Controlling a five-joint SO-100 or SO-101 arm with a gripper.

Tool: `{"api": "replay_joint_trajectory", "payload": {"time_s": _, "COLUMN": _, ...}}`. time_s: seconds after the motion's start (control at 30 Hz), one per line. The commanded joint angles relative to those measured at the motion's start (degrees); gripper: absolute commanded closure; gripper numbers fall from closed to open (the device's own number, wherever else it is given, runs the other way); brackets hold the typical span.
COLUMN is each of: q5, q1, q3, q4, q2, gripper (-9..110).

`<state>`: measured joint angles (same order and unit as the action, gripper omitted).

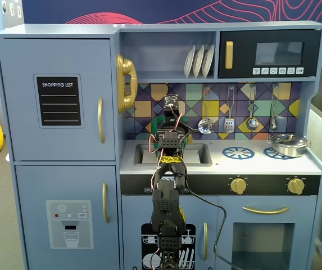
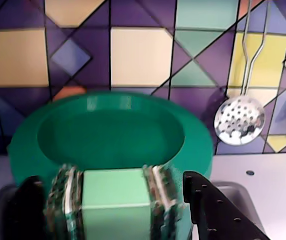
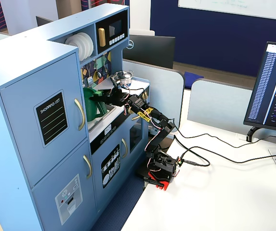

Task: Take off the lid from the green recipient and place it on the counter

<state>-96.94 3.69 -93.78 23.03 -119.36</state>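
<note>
The green recipient (image 2: 200, 150) stands in the sink. In the wrist view its round top shows a wide rim round a darker sunken middle. I make out no knob, so I cannot tell whether the lid is on it. A lighter green block with ribbed sides (image 2: 115, 197) on its front lies between my jaws. My gripper (image 2: 112, 177) is open, with its black fingers (image 2: 217, 210) apart on either side of that block. The arm hides most of the recipient in a fixed view (image 1: 157, 125); it also shows in the other one (image 3: 90, 110).
A silver pot (image 1: 289, 144) sits on the right burner ring. The left burner ring (image 1: 237, 152) is bare. The sink basin (image 1: 197, 154) lies under the arm. A perforated skimmer (image 2: 240, 120) and other utensils hang on the tiled backsplash just right of the recipient.
</note>
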Motion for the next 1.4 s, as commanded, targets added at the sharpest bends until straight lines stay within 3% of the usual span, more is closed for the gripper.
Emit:
{"api": "replay_joint_trajectory", "payload": {"time_s": 0.0, "q5": -1.8, "q1": -0.9, "q3": 3.3, "q4": 0.7, "q2": -1.0, "gripper": 85}}
{"api": "replay_joint_trajectory", "payload": {"time_s": 0.17, "q5": -2.9, "q1": -1.6, "q3": 3.3, "q4": 1.6, "q2": -1.0, "gripper": 101}}
{"api": "replay_joint_trajectory", "payload": {"time_s": 0.87, "q5": -4.7, "q1": 0.1, "q3": 9.0, "q4": 0.7, "q2": -2.5, "gripper": 101}}
{"api": "replay_joint_trajectory", "payload": {"time_s": 1.37, "q5": -1.3, "q1": 24.2, "q3": 8.1, "q4": -0.4, "q2": -5.0, "gripper": 101}}
